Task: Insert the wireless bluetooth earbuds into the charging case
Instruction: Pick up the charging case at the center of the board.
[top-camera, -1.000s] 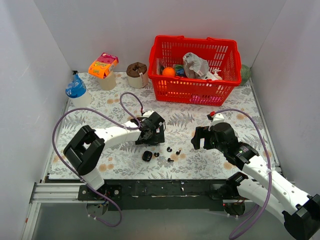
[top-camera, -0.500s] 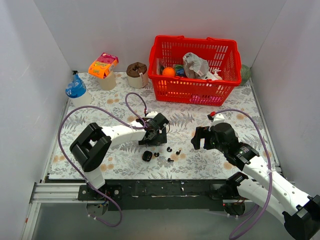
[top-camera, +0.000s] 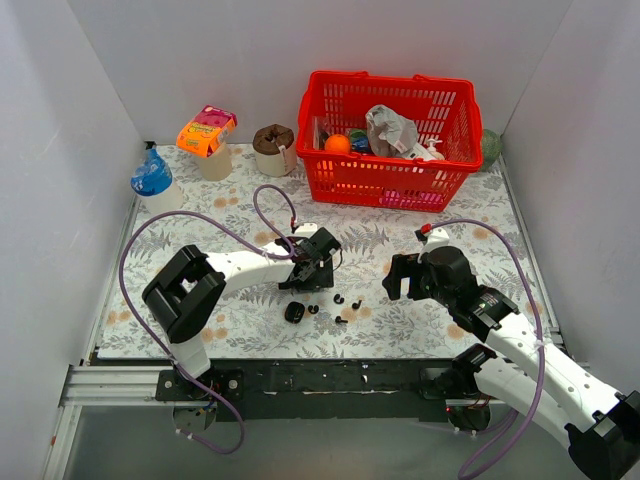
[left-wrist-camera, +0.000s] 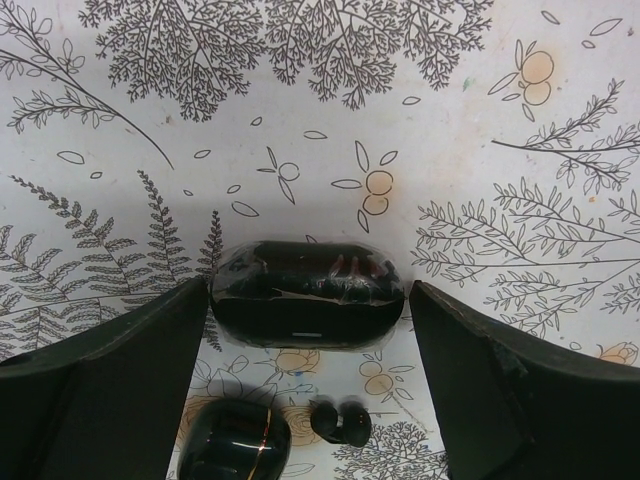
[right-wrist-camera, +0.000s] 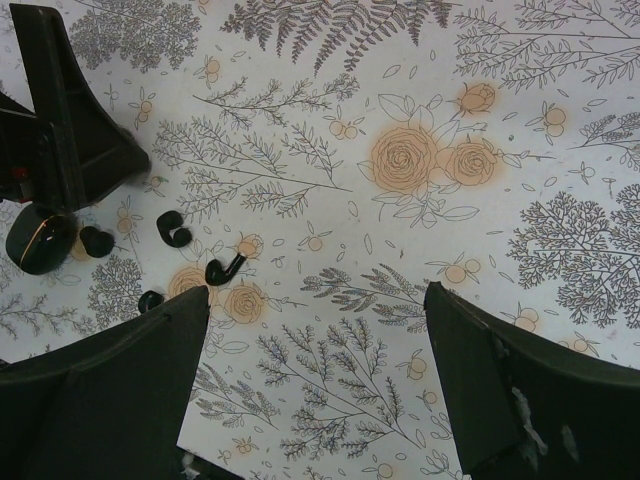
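I am holding my left tool low over the desk. Its fingers are standing apart, and the closed charging case is lying crosswise between them. The finger faces are sitting right at the case's two ends, but I am not seeing a firm clamp yet.

As I judge it, the step in hand is gripping this case. I am wanting both faces to meet the rounded ends square and level, low enough that the glossy shell is not squirting out. I am also wanting the squeeze gentle enough to leave the lid seam free for opening.

The earbuds are lying loose on the desk, just on the near side of that case. One is sitting beside a second, rounder black case, and the rest are spreading toward my right tool. That tool is hovering wide apart and empty above the desk.

The buds are sitting close to my left fingers, so any sideways sweep is risking a knock. The red basket and the blue-lidded bottle are standing well apart at the back, blocking nothing.
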